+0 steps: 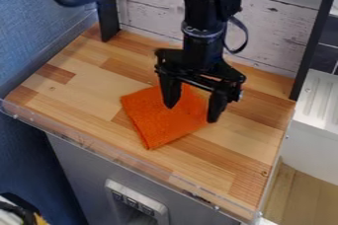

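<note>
"Butcher-block strips make up the bench (86,71), blond and reddish pieces side by side. What does the tool (192,110) have?"

"Nothing. Its two black fingers stand wide apart, pointing down, one over the cloth (158,125) and the other by its right edge. I can't tell whether either tip touches."

"Why so wide?"

"Perhaps to leave room for fabric between them. It hangs from the arm (204,2), which comes in at the top."

"And the cloth?"

"Bright orange, near the middle of the bench, lying under the tool. It's roughly square, turned at a slant, with soft, slightly uneven edges. The surface looks fuzzy, and the wood carries its weight, so it spreads nearly flat."

"Farther out?"

"A clear strip (86,142) runs along the front edge, probably as a guard. Whitewashed planks (155,14) back the bench, with knots and grain showing, between straight dark posts (104,7). Left of that is a textured blue wall (39,31); right, a smooth white unit (316,120) with a grooved top."
</note>
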Controlling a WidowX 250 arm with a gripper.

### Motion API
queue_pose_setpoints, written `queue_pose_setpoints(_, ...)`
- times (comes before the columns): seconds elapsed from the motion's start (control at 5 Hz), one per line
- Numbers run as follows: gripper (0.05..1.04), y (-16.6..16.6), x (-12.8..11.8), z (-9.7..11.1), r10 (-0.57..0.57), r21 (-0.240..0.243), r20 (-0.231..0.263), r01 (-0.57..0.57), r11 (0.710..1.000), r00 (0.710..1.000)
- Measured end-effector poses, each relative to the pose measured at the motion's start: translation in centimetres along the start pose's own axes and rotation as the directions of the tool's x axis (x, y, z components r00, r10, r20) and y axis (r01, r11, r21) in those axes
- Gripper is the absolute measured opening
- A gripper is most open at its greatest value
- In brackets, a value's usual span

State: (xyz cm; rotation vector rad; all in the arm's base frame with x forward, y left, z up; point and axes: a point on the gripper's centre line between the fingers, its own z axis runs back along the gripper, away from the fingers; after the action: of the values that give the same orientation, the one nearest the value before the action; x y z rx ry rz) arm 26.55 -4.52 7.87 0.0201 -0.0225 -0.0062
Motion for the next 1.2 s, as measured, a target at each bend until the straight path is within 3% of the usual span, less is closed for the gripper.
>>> queue_pose_setpoints(0.4,0.994,-1.6,-2.0,2.2,0.007,-0.003,-0.007,-0.007,1.0,1.0)
queue_pose_setpoints(0.6,0.996,-2.4,-2.6,2.7,0.014,0.0,-0.038,-0.014,1.0,0.999)
queue_pose_setpoints(1.2,0.999,-3.7,-2.7,4.2,0.001,-0.023,-0.023,-0.001,1.0,1.0)
